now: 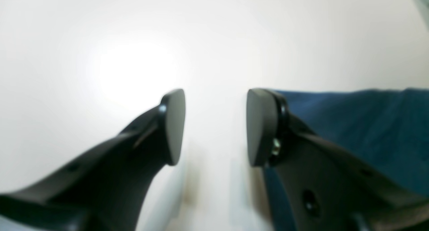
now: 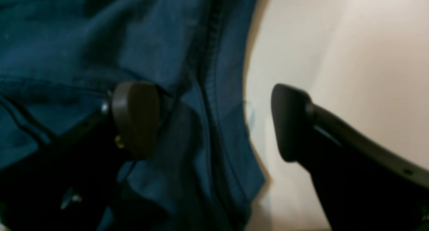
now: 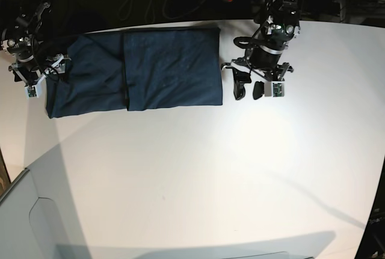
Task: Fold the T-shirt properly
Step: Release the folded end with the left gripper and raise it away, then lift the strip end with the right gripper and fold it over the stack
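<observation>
Dark pads of the right gripper (image 2: 214, 123) fill the wrist view, spread wide across the stitched edge of the T-shirt (image 3: 138, 70), pinching nothing. It lies as a long band at the back of the white table (image 3: 210, 175), one layer already lapped over. The left gripper (image 3: 248, 89) stands parted just beside the opposite end. Judging by this, a small shift comes next: close on that edge, then drag the whole shirt a little sideways.
</observation>
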Robot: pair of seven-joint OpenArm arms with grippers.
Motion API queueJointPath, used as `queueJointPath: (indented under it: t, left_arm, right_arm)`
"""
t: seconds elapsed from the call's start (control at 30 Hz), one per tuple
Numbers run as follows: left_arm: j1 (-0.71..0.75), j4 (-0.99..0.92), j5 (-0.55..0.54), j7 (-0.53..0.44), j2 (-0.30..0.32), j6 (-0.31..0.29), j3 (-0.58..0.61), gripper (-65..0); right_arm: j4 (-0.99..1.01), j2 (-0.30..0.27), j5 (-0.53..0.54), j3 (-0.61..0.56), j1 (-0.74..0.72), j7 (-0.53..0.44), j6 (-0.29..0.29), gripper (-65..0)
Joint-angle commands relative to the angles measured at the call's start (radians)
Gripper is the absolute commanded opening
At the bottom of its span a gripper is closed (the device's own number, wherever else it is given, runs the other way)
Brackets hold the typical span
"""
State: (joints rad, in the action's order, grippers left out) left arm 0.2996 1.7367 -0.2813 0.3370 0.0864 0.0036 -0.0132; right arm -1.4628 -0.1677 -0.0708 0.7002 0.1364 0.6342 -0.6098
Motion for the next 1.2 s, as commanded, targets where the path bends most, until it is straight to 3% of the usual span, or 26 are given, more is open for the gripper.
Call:
queueJointPath:
  t: [0.0,0.17,0.23,0.47,0.53,0.63,0.73,1.0,1.17]
  left_arm:
    - [-0.003,0.010,-0.009,-0.022,0.005,-0.003,0.003,-36.8]
    - [-0.003,0.007,-0.009,-0.022,0.005,-0.003,0.003,-36.8]
    - [-0.003,0.007,-0.009,-0.022,0.006,-0.003,0.003,-36.8]
    - [0.013,0.007,-0.009,-0.022,0.006,-0.003,-0.004,-36.8]
    - [0.020,0.007,-0.008,-0.022,0.006,-0.003,-0.006,-36.8]
    - [0.026,0.007,-0.003,-0.022,0.006,-0.003,-0.006,-36.8]
    - [0.039,0.007,-0.003,-0.022,0.006,-0.003,-0.006,-36.8]
    - [0.063,0.007,-0.003,-0.023,0.008,-0.003,-0.006,-36.8]
    - [0.066,-0.008,-0.002,-0.022,0.008,-0.003,0.003,-36.8]
  right_arm:
    - [0.007,-0.010,-0.013,0.000,-0.010,0.017,-0.020,-14.7]
    - [0.046,-0.010,-0.014,0.000,-0.019,0.017,-0.022,-17.3]
    - [0.049,-0.010,-0.014,-0.001,-0.019,0.017,-0.022,-24.0]
    - [0.050,-0.005,-0.014,-0.001,-0.016,0.025,-0.022,-59.3]
    - [0.050,-0.005,-0.014,-0.001,-0.016,0.026,-0.023,-65.0]
    - [0.050,-0.005,-0.013,-0.001,-0.014,0.026,-0.032,-64.7]
    - [0.044,-0.006,-0.011,-0.001,-0.014,0.026,-0.088,-65.0]
    - [-0.055,-0.002,-0.011,0.000,0.012,0.025,-0.088,-65.0]
    - [-0.192,0.033,-0.011,-0.001,0.035,0.026,-0.088,-65.0]
